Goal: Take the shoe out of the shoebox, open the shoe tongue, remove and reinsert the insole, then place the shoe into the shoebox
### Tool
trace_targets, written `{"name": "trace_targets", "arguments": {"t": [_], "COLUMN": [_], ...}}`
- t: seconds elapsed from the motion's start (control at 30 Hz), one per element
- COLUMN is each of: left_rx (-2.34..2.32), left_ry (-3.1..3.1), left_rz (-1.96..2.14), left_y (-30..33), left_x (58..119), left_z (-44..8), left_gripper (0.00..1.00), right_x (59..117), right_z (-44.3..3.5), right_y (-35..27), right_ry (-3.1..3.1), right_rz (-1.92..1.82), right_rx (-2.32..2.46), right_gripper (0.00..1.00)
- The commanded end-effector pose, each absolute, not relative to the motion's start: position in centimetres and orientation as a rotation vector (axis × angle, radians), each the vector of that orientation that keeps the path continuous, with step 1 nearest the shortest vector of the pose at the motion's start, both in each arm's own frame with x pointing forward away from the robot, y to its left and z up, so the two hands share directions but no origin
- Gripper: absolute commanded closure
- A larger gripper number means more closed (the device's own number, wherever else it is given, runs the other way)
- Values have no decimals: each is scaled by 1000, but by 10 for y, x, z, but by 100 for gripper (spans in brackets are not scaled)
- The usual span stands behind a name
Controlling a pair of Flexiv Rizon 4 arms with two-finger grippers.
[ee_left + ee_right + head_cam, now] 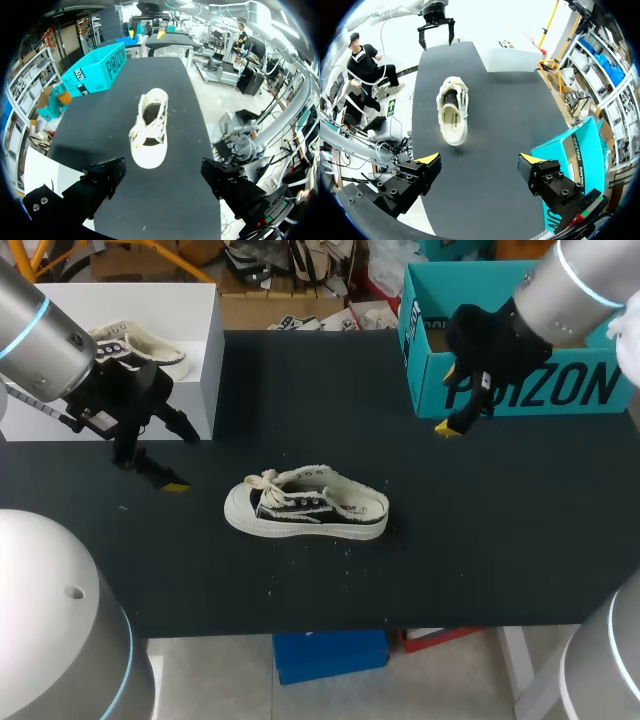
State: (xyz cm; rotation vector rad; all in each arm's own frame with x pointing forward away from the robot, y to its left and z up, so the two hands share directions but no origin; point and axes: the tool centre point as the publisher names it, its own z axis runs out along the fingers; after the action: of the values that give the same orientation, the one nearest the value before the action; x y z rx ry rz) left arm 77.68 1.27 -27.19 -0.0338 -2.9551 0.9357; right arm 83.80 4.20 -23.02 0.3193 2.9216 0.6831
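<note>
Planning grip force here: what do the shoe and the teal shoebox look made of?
The shoe: likely cream canvas upper with frayed edges, matte, on a smooth whitish rubber-looking sole. The teal shoebox: apparently cardboard, matte printed walls, open top.

Overhead head view; opposing wrist views; shoe (305, 510) common to all.
</note>
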Motion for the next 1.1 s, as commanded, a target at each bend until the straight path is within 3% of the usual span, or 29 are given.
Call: {"name": "trace_targets", "arguments": {"t": [0.03,0.57,1.1], "left_rx": [-35,-35,-35], "left_ry": [-2958,-2958,-2958], "left_rz": [937,937,937], "left_y": [12,12,12], "left_x": [777,777,777], "left_z": [-274,-274,-274], "left_gripper": [0,0,0], "right_x": [828,822,820], "right_z": [-249,-258,-311], "right_y": [46,56,93], "right_ry": [2826,2853,2751], "right_rz": [885,889,1055], "right_rx": [265,254,98], "right_gripper": [0,0,0]}}
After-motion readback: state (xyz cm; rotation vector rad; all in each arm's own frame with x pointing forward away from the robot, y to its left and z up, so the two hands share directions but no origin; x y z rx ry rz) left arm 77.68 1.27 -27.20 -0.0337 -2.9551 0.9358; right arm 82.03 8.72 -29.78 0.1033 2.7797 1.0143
